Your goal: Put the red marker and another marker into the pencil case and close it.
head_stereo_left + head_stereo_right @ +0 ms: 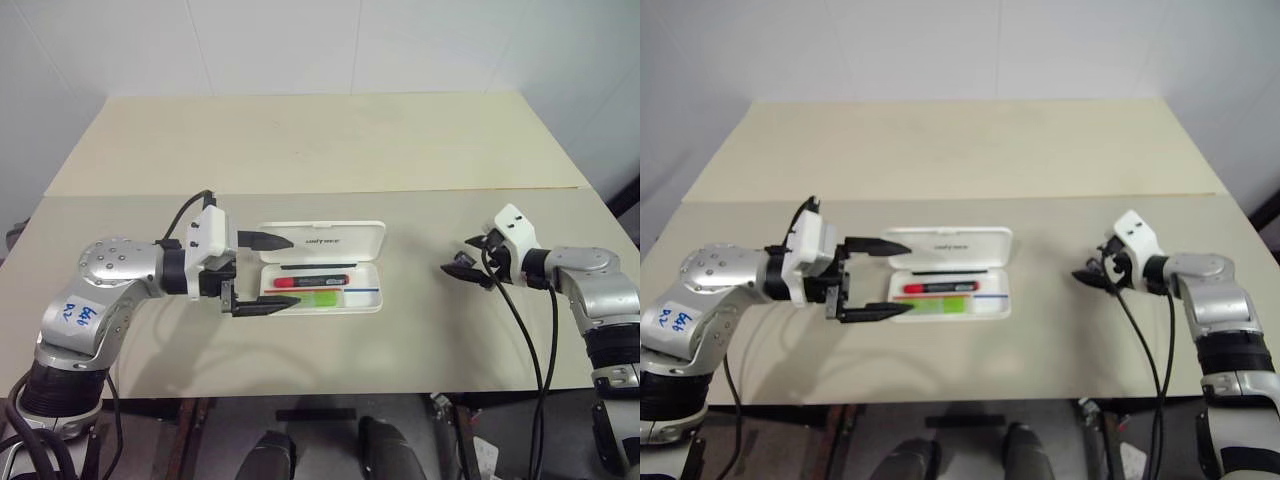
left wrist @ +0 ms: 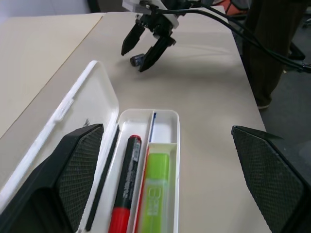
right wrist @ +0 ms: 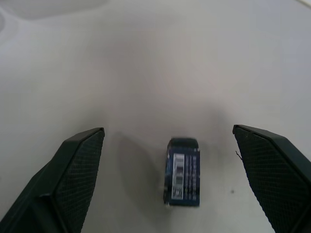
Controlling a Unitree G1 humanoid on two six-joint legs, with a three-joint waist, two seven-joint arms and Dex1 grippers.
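The pencil case [image 1: 372,296] lies open at the middle of the table, its lid [image 1: 345,240] folded back flat. Side by side in its tray lie the red marker [image 1: 312,281] and the lime-green marker [image 1: 316,298]; the left wrist view shows both, red marker [image 2: 124,194] and green marker [image 2: 155,194]. My left gripper [image 1: 292,272] hovers at the case's left end, open, one finger [image 1: 265,240] over the lid and the other over the tray's near edge, holding nothing. My right gripper [image 1: 462,255] stands open well to the right of the case, low over the table.
A small dark blue block with a barcode label [image 3: 183,177] lies on the table between the right gripper's open fingers. A second beige table [image 1: 320,140] joins on at the back. The near table edge [image 1: 330,392] runs close in front of the case.
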